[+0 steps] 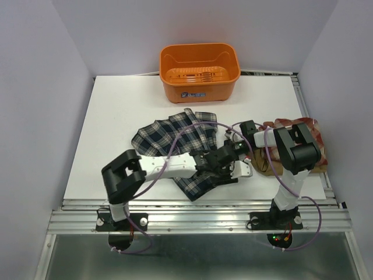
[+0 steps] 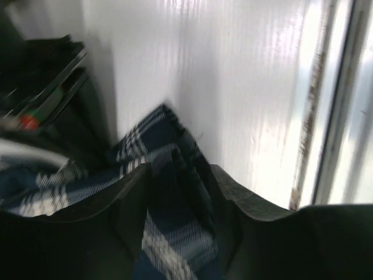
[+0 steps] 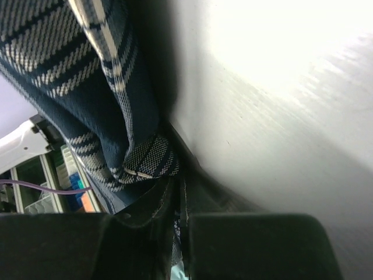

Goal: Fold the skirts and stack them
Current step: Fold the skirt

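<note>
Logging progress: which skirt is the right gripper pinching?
The navy plaid skirt, spread mid-table: the right gripper is shut on its fabric. The red plaid skirt and tan skirt lie heaped at the right edge.

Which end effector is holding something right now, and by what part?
The right end effector pinches the navy plaid skirt at a folded edge. The left end effector stands open around the same skirt, gripping nothing.

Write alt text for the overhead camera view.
The left gripper and right gripper meet on a navy plaid skirt spread mid-table. An orange basket sits at the far edge; a red plaid skirt and a tan skirt lie at right.
</note>
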